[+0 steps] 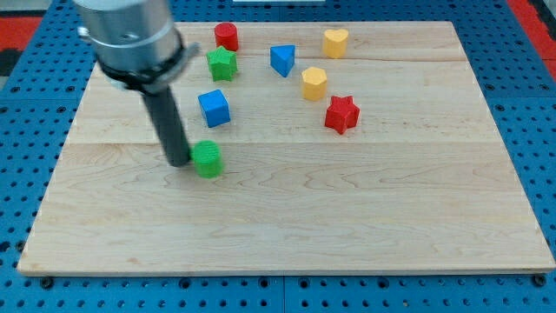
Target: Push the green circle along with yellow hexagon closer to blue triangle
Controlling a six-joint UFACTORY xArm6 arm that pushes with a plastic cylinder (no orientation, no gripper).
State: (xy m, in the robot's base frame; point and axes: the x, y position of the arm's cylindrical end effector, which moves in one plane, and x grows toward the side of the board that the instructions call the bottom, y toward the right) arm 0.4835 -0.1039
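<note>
Camera view shows the rod's tip (180, 162) touching the green circle (208, 160) on its left side; the arm carries no gripper. Yellow hexagon (314, 83) sits just right of the blue triangle (282, 60), well apart from the circle.

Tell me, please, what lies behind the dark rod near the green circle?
My tip sits against the green circle on its left in the view. The rod covers a strip of the wooden board; nothing else shows there, and what lies under the arm's body cannot be seen.
</note>
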